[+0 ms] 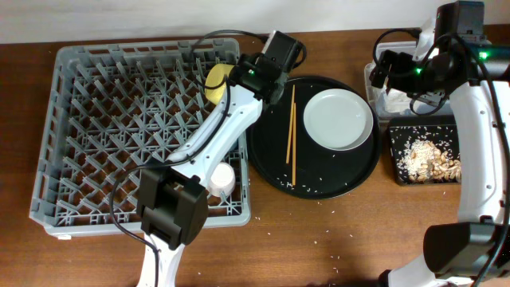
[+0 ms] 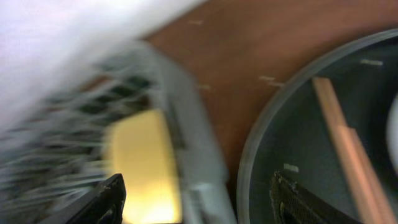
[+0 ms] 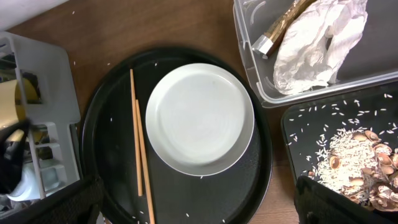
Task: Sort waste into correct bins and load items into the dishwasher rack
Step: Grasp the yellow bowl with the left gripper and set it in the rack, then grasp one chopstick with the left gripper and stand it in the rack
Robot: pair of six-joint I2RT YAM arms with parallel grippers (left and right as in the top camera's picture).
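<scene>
The grey dishwasher rack (image 1: 119, 127) fills the left side. The yellow bowl (image 1: 217, 82) stands at its far right corner and also shows, blurred, in the left wrist view (image 2: 140, 165). A small pale cup (image 1: 221, 179) sits near the rack's front right corner; I cannot tell its colour. The plate (image 1: 339, 119) and the chopsticks (image 1: 291, 135) lie on the round black tray (image 1: 271, 159). My left gripper (image 1: 243, 78) (image 2: 199, 205) is open and empty over the rack's edge beside the bowl. My right gripper (image 1: 382, 73) (image 3: 199, 208) is open and empty, high above the plate (image 3: 199, 118).
The clear tub (image 3: 249, 56) at the far right holds the crumpled napkin (image 3: 317, 43) and the wrapper scrap. The flat black tray (image 1: 398, 151) in front of it holds rice and food chunks (image 1: 434, 159). Rice grains are scattered on the round tray and on the table.
</scene>
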